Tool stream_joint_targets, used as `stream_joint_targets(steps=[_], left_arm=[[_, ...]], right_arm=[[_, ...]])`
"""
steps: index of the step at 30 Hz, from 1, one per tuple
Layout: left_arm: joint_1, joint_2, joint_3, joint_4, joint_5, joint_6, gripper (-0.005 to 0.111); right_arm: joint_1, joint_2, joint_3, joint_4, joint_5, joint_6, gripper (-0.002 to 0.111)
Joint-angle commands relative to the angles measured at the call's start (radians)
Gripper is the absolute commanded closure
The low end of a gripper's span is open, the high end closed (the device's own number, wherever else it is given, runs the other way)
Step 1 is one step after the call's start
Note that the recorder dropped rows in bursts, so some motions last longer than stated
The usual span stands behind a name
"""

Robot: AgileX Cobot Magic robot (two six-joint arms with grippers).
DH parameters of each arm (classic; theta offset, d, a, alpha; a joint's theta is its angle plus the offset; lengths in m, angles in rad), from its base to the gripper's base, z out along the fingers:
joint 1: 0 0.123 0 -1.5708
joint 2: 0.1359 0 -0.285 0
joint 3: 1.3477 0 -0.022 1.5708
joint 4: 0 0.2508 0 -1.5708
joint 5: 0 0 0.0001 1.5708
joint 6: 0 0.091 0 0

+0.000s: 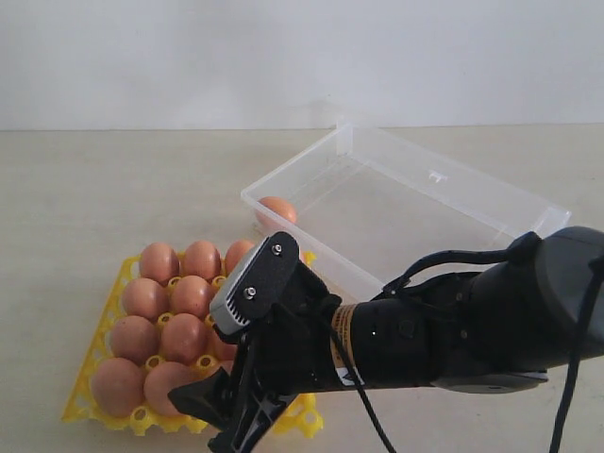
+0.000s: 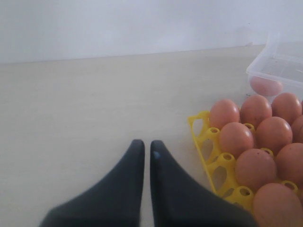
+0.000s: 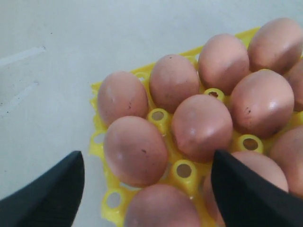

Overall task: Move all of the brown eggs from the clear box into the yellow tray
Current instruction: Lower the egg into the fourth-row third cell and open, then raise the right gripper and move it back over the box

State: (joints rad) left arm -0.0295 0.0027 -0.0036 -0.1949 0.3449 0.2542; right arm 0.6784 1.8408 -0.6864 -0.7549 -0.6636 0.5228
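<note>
**One egg left in the box, right jaws wide over the tray**

The left gripper [image 2: 146, 147] hangs over bare tabletop [image 2: 85, 109] beside the tray, its jaws together and empty. It seems to have no part in this step.

The yellow tray [image 1: 142, 418] sits at the front left, and every cup in view holds one of the brown eggs [image 1: 184, 335]. The right gripper [image 3: 147, 158] is low over the tray's near right corner. Its jaws stand wide apart, one finger on either side of the seated eggs, and they grip nothing.

To the right and farther back lies the clear box [image 1: 406, 217], lid open. One last egg [image 1: 276, 209] rests in its near left corner, close against the wall.

The step in hand looks like a clean retreat. The gripper should rise straight up until its fingers clear the egg tops, and only then swing towards the box. At the corner, one finger must slip between egg and wall, and the jaws should close gently. The arm hides the tray's right side, so the free cup cannot be picked out.
</note>
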Motion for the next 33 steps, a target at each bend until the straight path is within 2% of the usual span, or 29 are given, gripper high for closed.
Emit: stream_joint_targets(steps=[1, 3, 5, 6, 7, 9, 12, 14, 16, 18, 19, 20, 22, 24, 27, 28, 30, 33], left_arm=[[-0.004, -0.003, 0.004, 0.001, -0.004, 0.001, 0.103], [-0.004, -0.003, 0.004, 0.001, -0.004, 0.001, 0.103], [-0.004, -0.003, 0.004, 0.001, -0.004, 0.001, 0.103], [-0.004, -0.003, 0.004, 0.001, -0.004, 0.001, 0.103], [-0.004, -0.003, 0.004, 0.001, -0.004, 0.001, 0.103], [-0.004, -0.003, 0.004, 0.001, -0.004, 0.001, 0.103], [-0.004, -0.003, 0.004, 0.001, -0.004, 0.001, 0.103], [-0.004, -0.003, 0.004, 0.001, -0.004, 0.001, 0.103], [-0.004, -0.003, 0.004, 0.001, -0.004, 0.001, 0.103], [-0.004, -0.003, 0.004, 0.001, -0.004, 0.001, 0.103], [-0.004, -0.003, 0.004, 0.001, -0.004, 0.001, 0.103], [-0.004, -0.003, 0.004, 0.001, -0.004, 0.001, 0.103], [-0.004, -0.003, 0.004, 0.001, -0.004, 0.001, 0.103], [-0.004, -0.003, 0.004, 0.001, -0.004, 0.001, 0.103], [-0.004, -0.003, 0.004, 0.001, -0.004, 0.001, 0.103], [-0.004, -0.003, 0.004, 0.001, -0.004, 0.001, 0.103], [-0.004, -0.003, 0.004, 0.001, -0.004, 0.001, 0.103], [-0.004, -0.003, 0.004, 0.001, -0.004, 0.001, 0.103]], right_arm=[[-0.006, -0.007, -0.002, 0.020, -0.025, 0.000, 0.039], [-0.006, -0.014, -0.002, 0.019, -0.061, 0.058, 0.040], [-0.006, -0.036, -0.002, 0.019, -0.075, 0.239, 0.041], [-0.006, -0.055, -0.002, 0.019, -0.074, 0.351, 0.045], [-0.006, -0.076, -0.002, 0.019, -0.068, 0.433, 0.052], [-0.009, -0.126, -0.002, 0.017, -0.059, 0.454, 0.069], [-0.010, -0.196, -0.029, 0.016, -0.009, 0.327, 0.097], [-0.010, -0.238, -0.070, 0.016, 0.096, 0.266, 0.104], [-0.010, -0.271, -0.144, 0.014, 0.294, 0.247, 0.102], [-0.010, -0.279, -0.225, 0.009, 0.528, 0.205, 0.094], [-0.010, -0.279, -0.273, 0.009, 0.643, 0.165, 0.087], [-0.010, -0.259, -0.374, 0.009, 0.837, 0.096, 0.071], [-0.010, -0.212, -0.499, -0.016, 1.055, 0.011, 0.057], [-0.022, -0.141, -0.568, -0.082, 1.174, -0.063, 0.057], [-0.078, -0.016, -0.605, -0.122, 1.240, -0.064, 0.057], [-0.117, 0.027, -0.622, -0.120, 1.274, -0.009, 0.057], [-0.169, 0.052, -0.627, -0.118, 1.271, 0.109, 0.057], [-0.257, 0.052, -0.627, -0.113, 1.236, 0.121, 0.057]])
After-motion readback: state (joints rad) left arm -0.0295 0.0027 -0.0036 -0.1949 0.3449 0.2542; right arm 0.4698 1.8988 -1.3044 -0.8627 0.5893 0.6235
